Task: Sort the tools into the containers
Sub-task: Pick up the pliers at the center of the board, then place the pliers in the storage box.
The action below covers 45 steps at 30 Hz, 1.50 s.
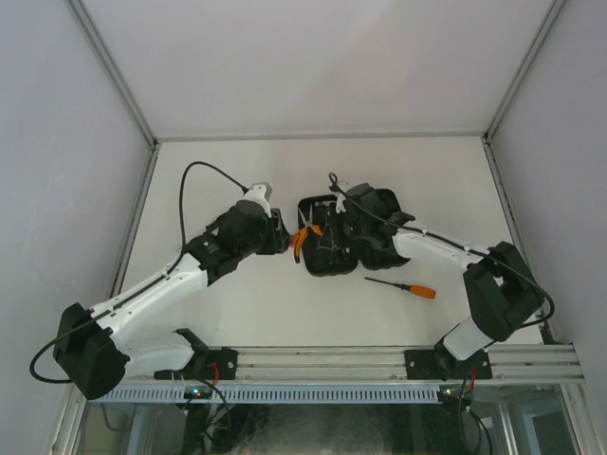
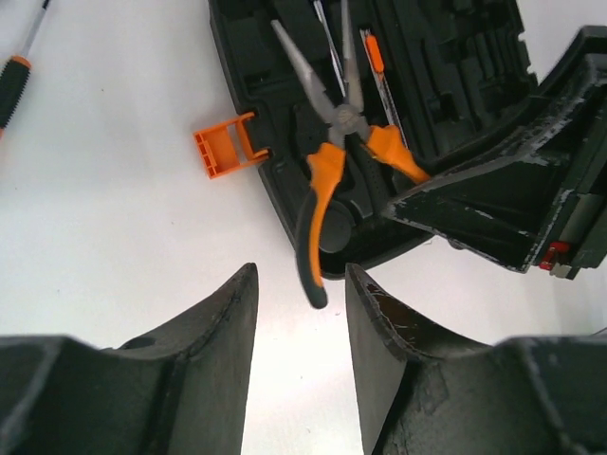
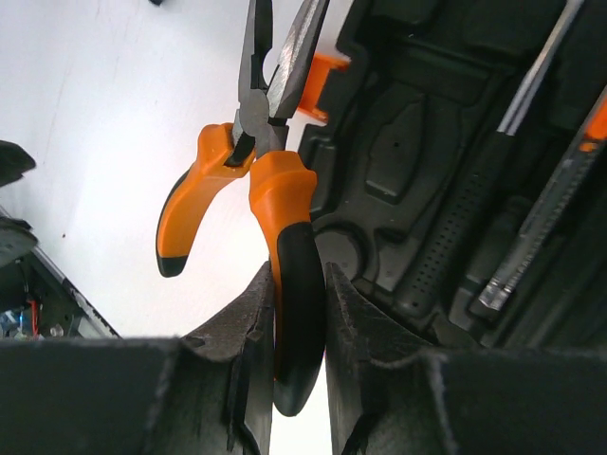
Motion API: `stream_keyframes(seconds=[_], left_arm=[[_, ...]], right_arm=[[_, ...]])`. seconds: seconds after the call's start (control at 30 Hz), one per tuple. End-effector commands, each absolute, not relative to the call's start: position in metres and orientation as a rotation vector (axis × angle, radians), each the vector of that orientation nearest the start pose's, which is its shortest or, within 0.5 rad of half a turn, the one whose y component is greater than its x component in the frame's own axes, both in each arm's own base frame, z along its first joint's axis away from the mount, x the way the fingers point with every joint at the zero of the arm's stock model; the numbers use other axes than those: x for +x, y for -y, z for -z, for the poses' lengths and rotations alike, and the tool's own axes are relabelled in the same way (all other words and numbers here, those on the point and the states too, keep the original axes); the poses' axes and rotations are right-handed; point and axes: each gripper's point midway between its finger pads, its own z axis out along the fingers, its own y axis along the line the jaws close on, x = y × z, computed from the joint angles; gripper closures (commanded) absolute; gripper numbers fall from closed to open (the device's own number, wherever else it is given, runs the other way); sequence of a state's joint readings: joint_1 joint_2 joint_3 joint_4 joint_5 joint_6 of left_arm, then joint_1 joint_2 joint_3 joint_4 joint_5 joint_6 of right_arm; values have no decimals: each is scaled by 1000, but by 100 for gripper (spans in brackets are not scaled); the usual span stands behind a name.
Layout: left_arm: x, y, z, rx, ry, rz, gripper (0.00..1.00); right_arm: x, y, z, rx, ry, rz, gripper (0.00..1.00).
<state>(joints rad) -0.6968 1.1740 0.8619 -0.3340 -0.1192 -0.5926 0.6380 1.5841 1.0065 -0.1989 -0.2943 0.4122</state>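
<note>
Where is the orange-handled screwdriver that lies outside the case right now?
In the top view, the thin orange-handled screwdriver lies flat on the white table, right of centre, between the open black plastic tool case and the right arm's base, touching neither.

A white bench (image 1: 237, 318) fills the middle of the top view, matt and evenly lit, with only soft, short shadows on it. Pale grey-white panels enclose it: a back wall (image 1: 313, 57) across the upper part of the frame, a left wall (image 1: 57, 190) and a right wall (image 1: 564, 190) at the sides. Thin metal struts (image 1: 114, 76) run diagonally down from the upper corners to the bench's far corners. Along the lower edge of the frame lies a silver aluminium rail (image 1: 322, 360), with a slotted light strip (image 1: 313, 391) just beneath it. Below that, the space (image 1: 332, 431) is dim and unclear.
</note>
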Motion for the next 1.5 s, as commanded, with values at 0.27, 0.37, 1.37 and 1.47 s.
stream_keyframes(seconds=[0.27,0.37,1.37,1.47], left_arm=[[286,223,-171,-16,-2244,600,54],[286,226,-163,-8,-2270,598,54],[293,267,-173,82,-2251,694,55],[292,266,-173,81,-2250,688,55]], right_arm=[[299,-294,-182,-434,-2115,-901,100],[295,-300,-192,-450,-2080,-934,100],[283,-333,-178,-428,-2134,-1060,100],[292,-325,-173,-319,-2162,-1047,100]])
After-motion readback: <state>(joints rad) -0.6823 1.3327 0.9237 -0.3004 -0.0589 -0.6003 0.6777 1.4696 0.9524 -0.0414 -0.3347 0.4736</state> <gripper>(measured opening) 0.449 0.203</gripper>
